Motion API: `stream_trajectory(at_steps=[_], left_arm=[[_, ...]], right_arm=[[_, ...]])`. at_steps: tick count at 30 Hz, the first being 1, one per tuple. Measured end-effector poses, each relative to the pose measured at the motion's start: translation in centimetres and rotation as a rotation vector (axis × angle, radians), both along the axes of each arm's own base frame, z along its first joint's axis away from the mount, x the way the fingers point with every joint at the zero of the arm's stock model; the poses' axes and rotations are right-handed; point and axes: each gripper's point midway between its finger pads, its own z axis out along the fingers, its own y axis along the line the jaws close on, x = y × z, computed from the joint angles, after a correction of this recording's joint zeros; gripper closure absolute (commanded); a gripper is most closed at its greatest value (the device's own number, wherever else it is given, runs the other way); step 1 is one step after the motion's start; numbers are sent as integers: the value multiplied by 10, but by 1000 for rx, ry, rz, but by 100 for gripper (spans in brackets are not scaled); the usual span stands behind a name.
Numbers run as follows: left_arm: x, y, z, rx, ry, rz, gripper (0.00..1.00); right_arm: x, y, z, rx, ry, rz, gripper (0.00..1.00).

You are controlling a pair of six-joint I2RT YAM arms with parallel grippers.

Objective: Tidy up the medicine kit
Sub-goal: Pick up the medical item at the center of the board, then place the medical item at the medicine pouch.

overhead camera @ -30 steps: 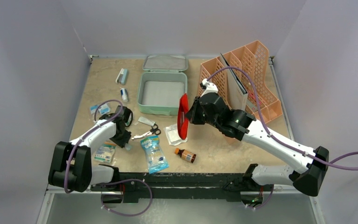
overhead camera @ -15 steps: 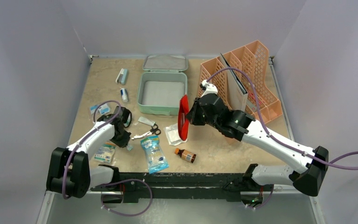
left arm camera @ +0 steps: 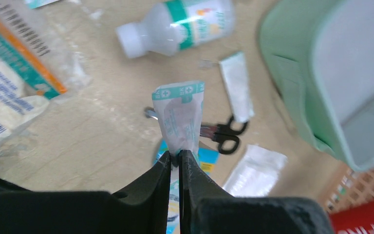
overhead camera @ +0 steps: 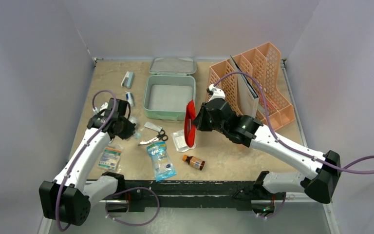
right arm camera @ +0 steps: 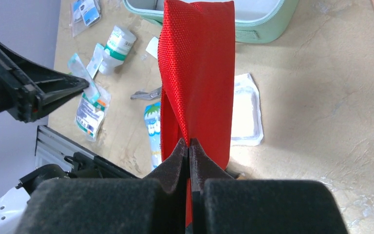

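The medicine kit (overhead camera: 169, 115), a mint-green box, stands open at the back middle with its lid (overhead camera: 172, 65) behind it. It also shows in the left wrist view (left arm camera: 292, 83) and the right wrist view (right arm camera: 265, 30). My left gripper (overhead camera: 132, 128) is shut on a small teal-and-white sachet (left arm camera: 179, 114) and holds it above the table, left of the box. My right gripper (overhead camera: 197, 120) is shut on the red pouch (overhead camera: 190, 123), which hangs upright in front of the box's near right corner. The right wrist view shows the pouch (right arm camera: 198, 73) and the left gripper (right arm camera: 80, 85).
A peach mesh rack (overhead camera: 255, 83) stands at the back right. Scissors (overhead camera: 155, 138), a gauze packet (overhead camera: 181, 140), a blue pack (overhead camera: 160, 161), a brown bottle (overhead camera: 194, 162), a white bottle (overhead camera: 129, 99) and a flat packet (overhead camera: 109, 158) lie on the table.
My left arm has stretched out and lifted toward the back with the sachet in its jaws. My right gripper has held the red pouch almost still.
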Motion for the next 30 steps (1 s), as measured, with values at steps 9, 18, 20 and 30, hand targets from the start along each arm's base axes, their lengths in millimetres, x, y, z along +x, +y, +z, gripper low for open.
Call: stream_trajectory(at_steps=[9, 18, 20, 30], left_arm=[[33, -55, 66, -231, -234, -238, 90], [34, -147, 121, -415, -425, -637, 91], [28, -162, 129, -444, -454, -710, 90], [21, -184, 137, -535, -529, -839, 90]], right_arm=[[0, 19, -10, 19, 27, 58, 100], [1, 43, -20, 58, 63, 116, 100], [1, 47, -24, 56, 81, 119, 100], [4, 55, -22, 80, 99, 110, 100]])
